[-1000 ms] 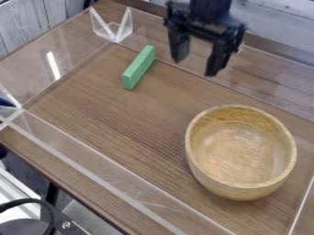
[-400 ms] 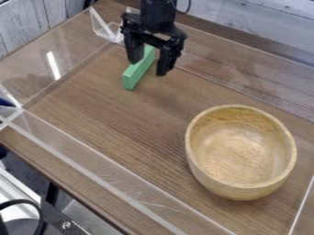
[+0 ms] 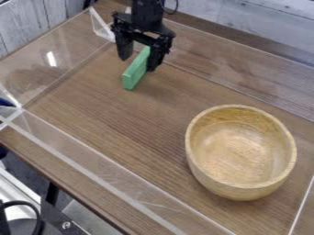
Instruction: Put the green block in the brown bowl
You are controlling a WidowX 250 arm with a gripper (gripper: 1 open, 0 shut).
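The green block (image 3: 135, 72) lies flat on the wooden table at the upper left, a small elongated bar angled toward the back. My gripper (image 3: 141, 55) hangs pointing down right over the block's far end, open, with one black finger on each side of it. Whether the fingers touch the block I cannot tell. The brown bowl (image 3: 241, 151), round light wood with thick walls, stands empty at the lower right, well apart from the gripper.
A clear acrylic wall (image 3: 73, 156) rims the table's front and left sides. A small clear angled bracket (image 3: 103, 26) stands at the back left, just behind the gripper.
My gripper has moved left and down from above the table's back middle to over the green block's far end. Block and bowl have stayed put.
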